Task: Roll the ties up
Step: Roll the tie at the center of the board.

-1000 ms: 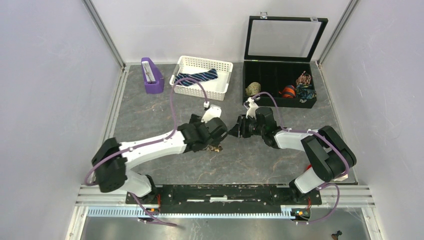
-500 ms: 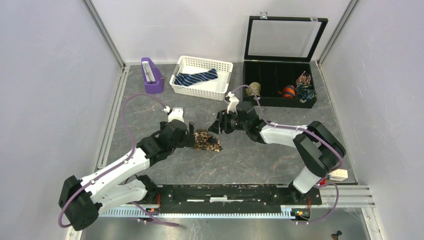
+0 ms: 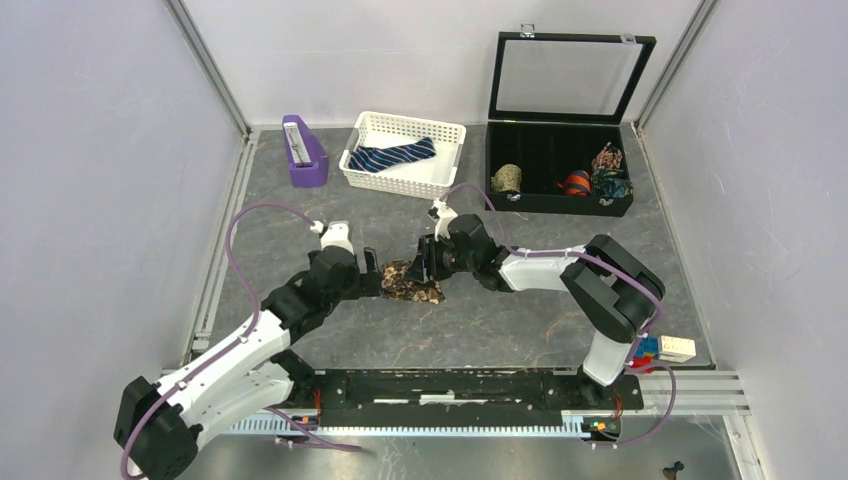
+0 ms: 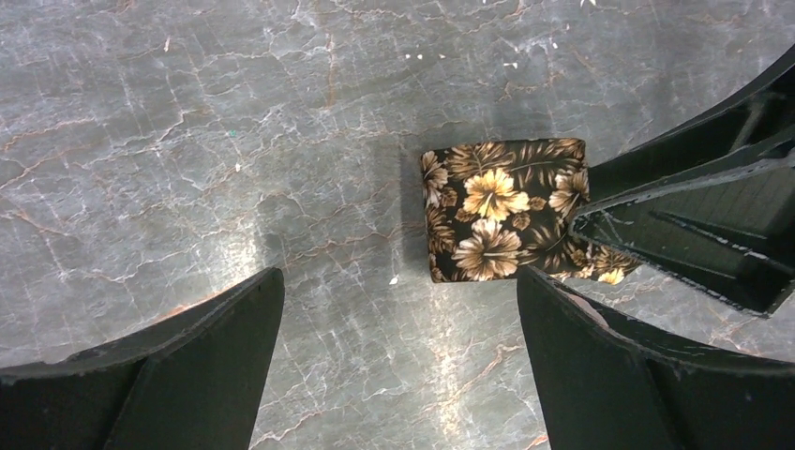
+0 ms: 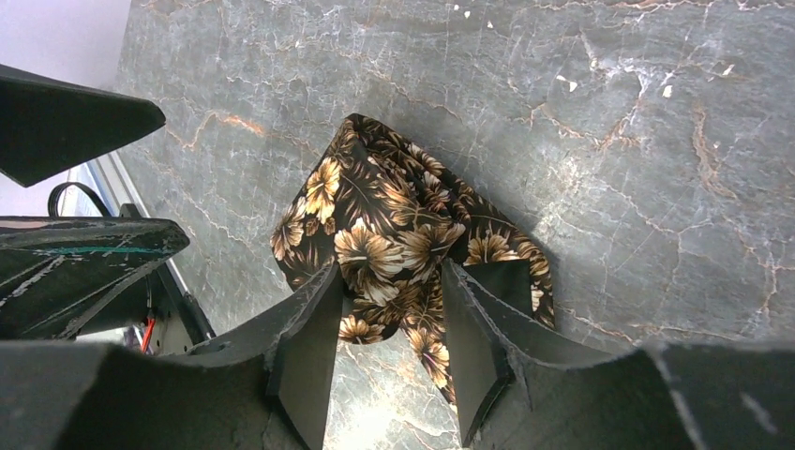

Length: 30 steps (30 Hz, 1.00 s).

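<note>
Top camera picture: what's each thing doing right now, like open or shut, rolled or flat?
flowery tie: folded into a bundle on the table.
striped tie: unrolled, lying in the white basket.
black box: lid open.
left gripper: open, not touching the flowery tie.
right gripper: partly open, closing astride the flowery tie.

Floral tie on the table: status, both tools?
Left tool open, beside the floral tie. Right tool astride its bunched edge, grip unclear. Tie lies folded compact on the table. Nothing else between the tools.
</note>
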Each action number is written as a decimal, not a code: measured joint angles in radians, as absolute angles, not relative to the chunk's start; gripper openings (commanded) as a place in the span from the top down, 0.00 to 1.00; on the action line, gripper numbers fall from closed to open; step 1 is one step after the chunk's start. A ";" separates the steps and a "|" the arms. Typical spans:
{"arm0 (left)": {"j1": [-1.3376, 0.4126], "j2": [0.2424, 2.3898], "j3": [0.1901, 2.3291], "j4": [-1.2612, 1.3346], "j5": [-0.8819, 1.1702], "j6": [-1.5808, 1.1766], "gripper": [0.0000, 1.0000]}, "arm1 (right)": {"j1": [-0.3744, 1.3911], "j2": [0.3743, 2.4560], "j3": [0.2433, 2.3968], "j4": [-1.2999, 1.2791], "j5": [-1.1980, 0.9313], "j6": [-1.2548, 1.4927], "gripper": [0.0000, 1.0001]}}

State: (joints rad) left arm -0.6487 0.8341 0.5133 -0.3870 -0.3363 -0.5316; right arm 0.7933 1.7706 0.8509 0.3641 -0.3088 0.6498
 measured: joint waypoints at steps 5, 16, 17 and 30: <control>-0.635 0.834 0.501 -0.343 -0.307 -0.532 0.02 | 0.799 1.771 0.851 0.364 -0.303 0.650 0.56; -0.599 0.834 0.438 -0.228 -0.203 -0.551 0.04 | 0.799 1.771 0.806 0.381 -0.293 0.645 0.62; -0.595 0.834 0.432 -0.216 -0.193 -0.553 0.04 | 0.799 1.771 0.801 0.383 -0.293 0.643 0.62; -0.500 0.918 0.328 0.060 0.034 -0.591 0.08 | 0.799 1.770 0.765 0.426 -0.293 0.638 0.63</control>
State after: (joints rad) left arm -0.4995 0.9180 0.3279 0.0597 0.0341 -0.5911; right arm 0.7986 1.7702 0.7654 0.4255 -0.2928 0.6376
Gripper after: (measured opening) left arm 0.938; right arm 0.375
